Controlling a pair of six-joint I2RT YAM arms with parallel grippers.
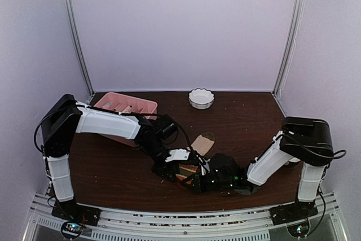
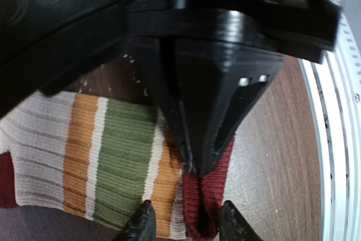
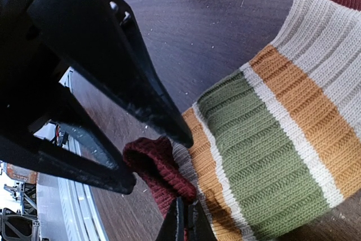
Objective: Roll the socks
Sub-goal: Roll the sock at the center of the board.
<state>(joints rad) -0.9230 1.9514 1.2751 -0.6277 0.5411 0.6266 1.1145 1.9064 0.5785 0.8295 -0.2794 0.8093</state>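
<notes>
Right gripper [image 3: 184, 222] pinches shut on the red cuff [image 3: 153, 163] of the striped sock [image 3: 271, 156], near the front edge of the table [image 1: 254, 134]. Left gripper [image 2: 187, 221] stands open around that same cuff. The sock's tan foot lies just behind.

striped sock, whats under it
Brown table shows right beside the striped sock along its edges, so it appears to lie on the wood. Whatever is directly beneath is covered by the knit and cannot be seen.

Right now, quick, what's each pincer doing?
Left pincer: open, straddling the red cuff of the striped sock.
Right pincer: closed on that red cuff.
</notes>
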